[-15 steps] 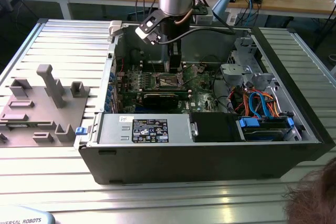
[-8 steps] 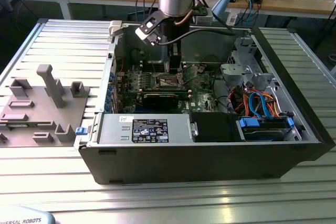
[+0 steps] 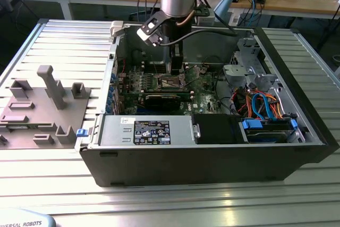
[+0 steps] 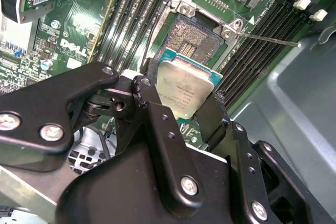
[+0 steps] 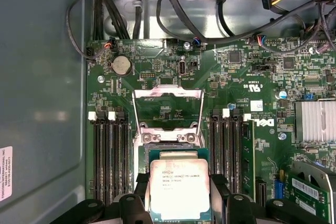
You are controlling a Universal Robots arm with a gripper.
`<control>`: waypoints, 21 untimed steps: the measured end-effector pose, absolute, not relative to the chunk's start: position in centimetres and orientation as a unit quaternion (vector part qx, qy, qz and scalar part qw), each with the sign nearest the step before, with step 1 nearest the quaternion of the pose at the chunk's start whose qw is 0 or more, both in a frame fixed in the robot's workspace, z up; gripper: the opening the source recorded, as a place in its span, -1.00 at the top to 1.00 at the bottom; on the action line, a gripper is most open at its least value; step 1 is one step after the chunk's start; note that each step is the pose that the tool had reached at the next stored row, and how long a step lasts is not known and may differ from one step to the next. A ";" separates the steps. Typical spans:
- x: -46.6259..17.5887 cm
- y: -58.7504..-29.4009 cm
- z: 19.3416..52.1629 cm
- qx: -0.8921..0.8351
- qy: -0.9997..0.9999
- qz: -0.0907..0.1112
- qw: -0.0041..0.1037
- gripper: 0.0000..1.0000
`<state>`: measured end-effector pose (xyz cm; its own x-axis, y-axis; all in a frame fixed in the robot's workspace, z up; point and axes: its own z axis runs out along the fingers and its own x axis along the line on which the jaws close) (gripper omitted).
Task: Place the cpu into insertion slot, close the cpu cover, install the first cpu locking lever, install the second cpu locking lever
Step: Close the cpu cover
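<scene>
My gripper (image 4: pixel 184 92) is shut on the cpu (image 4: pixel 187 88), a silver-topped square chip pinched by its edges between the black fingers (image 4: pixel 152 103). The chip hangs tilted just above the insertion slot (image 4: pixel 195 39), whose dark pin field lies uncovered. In the first wrist view the cpu (image 5: pixel 179 187) covers most of the socket. The cpu cover (image 5: pixel 168 93) is swung open and lies back on the green board beyond it. A thin locking lever (image 4: pixel 268 39) sticks out unlatched beside the socket. In the exterior view the gripper (image 3: pixel 175 72) reaches down into the open computer case (image 3: pixel 212 160).
Long black memory slots (image 5: pixel 107 156) flank the socket on both sides. A finned heatsink (image 5: pixel 315 121) and black cables (image 5: pixel 173 19) sit nearby. The case holds a power supply (image 3: pixel 149 131) and drive bay (image 3: pixel 265 128). A grey fixture (image 3: pixel 45 104) lies at the exterior view's left.
</scene>
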<state>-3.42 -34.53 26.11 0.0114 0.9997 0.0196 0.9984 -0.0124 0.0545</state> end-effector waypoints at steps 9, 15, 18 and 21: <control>-3.4 -34.2 25.8 0.711 0.703 0.026 0.012 -0.08; -3.4 -34.1 25.7 0.711 0.703 0.026 0.012 -0.08; -3.4 -34.0 25.6 0.711 0.703 0.026 0.013 -0.08; -3.4 -34.0 25.5 0.711 0.703 0.026 0.012 -0.08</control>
<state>-3.42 -34.00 25.49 0.0113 0.9997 0.0197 0.9984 -0.0124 0.0545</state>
